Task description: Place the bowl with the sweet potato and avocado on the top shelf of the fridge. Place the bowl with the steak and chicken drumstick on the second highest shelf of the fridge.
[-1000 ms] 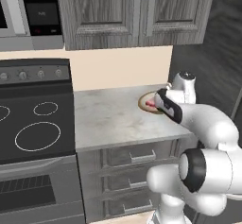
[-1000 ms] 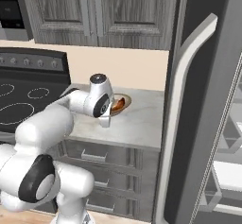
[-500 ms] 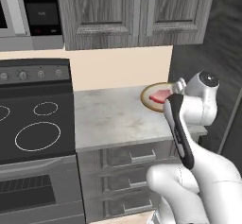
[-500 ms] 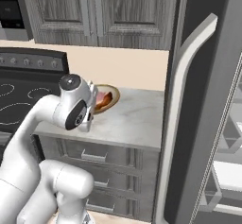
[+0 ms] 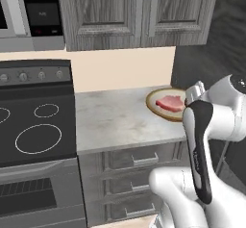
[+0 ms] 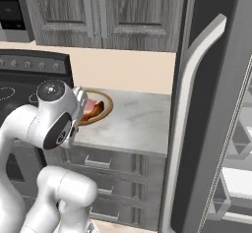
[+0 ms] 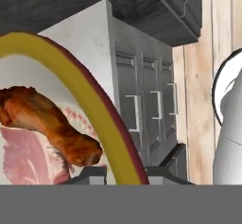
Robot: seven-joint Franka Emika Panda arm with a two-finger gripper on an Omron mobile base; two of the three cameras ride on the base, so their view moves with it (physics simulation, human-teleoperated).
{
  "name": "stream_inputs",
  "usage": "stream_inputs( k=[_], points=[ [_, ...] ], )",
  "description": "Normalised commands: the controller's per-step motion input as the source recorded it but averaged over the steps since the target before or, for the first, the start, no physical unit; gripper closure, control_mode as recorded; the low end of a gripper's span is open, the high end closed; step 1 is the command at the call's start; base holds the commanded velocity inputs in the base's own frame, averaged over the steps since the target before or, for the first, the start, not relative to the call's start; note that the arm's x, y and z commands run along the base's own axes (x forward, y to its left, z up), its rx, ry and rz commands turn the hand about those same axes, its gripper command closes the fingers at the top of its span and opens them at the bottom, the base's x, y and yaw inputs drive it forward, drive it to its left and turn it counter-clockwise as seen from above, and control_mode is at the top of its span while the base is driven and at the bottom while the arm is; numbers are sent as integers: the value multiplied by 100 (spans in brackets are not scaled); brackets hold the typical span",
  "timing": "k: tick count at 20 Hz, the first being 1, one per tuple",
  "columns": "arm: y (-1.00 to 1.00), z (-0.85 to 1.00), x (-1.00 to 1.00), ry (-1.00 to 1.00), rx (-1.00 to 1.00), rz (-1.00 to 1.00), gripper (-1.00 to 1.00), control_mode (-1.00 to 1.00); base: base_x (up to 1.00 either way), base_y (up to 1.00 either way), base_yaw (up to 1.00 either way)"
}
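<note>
My gripper (image 7: 124,173) pinches the rigid bowl (image 5: 163,110) at its yellow rim above the counter (image 5: 115,121); loose steak (image 5: 169,103) and drumstick (image 7: 47,124) could slide if I tilt it.

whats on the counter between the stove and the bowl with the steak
Nothing: in the left base view the marble counter lies bare between the stove and the bowl holding the steak.
</note>
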Motion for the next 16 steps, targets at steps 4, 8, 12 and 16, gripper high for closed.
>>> stream_inputs(
  k=[4, 8, 12, 16],
  points=[
    [0, 0, 0, 0, 0, 0, 100, 100, -56, 0, -1],
    [0, 0, 0, 0, 0, 0, 100, 100, -100, 0, -12],
    [0, 0, 0, 0, 0, 0, 100, 100, -100, -14, -21],
    [0, 0, 0, 0, 0, 0, 100, 100, -100, -52, -36]
  ],
)
